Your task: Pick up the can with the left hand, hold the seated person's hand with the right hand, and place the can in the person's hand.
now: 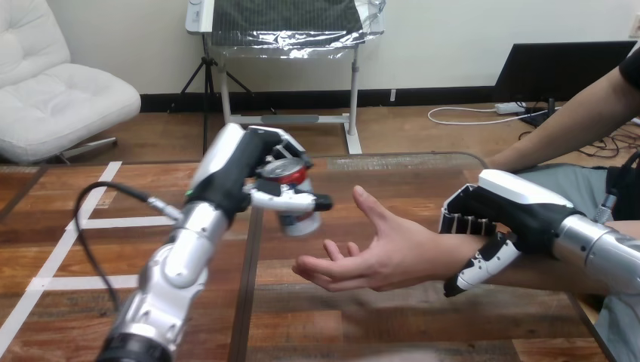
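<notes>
The left hand [241, 170] has its fingers and thumb wrapped round a red and silver metal can [296, 202], tilted and held in the air just left of the person's hand [377, 253], not touching it. That hand is open, thumb up, above the wooden counter [423, 320]. To its right, the right hand [506, 215] clasps the person's wrist [444, 260], fingers over, thumb beneath.
</notes>
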{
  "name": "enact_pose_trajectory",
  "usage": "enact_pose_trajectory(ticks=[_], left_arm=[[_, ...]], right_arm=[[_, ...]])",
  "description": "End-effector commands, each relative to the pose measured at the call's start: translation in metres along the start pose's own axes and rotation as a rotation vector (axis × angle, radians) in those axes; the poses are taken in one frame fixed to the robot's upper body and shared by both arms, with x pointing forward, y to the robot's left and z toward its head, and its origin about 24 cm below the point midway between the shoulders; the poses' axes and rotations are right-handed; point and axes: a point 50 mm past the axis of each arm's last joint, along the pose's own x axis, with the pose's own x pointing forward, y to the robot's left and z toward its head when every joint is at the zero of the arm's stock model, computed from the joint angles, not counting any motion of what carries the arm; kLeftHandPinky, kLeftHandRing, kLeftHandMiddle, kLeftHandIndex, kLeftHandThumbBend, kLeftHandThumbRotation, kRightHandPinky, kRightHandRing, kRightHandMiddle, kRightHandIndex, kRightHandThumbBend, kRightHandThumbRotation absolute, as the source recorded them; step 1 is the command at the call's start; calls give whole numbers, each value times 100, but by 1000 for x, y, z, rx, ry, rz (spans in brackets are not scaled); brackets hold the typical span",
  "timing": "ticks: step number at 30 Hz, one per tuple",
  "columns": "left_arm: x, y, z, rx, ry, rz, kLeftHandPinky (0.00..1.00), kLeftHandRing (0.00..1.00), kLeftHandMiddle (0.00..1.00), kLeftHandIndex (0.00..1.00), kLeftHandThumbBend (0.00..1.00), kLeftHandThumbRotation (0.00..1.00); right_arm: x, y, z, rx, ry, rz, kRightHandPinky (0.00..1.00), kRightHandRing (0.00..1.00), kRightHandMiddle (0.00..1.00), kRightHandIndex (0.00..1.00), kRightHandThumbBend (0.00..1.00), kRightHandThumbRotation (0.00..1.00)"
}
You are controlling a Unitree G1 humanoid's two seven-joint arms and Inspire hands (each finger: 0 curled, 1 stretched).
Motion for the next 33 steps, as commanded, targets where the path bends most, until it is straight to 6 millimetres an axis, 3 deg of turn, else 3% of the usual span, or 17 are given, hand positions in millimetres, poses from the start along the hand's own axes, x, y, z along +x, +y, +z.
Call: enact_pose_trajectory(ticks=[1, 33], left_arm=[[29, 10, 48, 14, -178, 46, 29, 33, 41, 44, 72, 0], [45, -33, 72, -80, -213, -43, 27, 31, 41, 44, 71, 0]], right_arm=[[13, -4, 21, 49, -78, -23, 33, 37, 41, 43, 82, 4], [16, -5, 39, 80, -99, -27, 34, 39, 43, 44, 82, 7]])
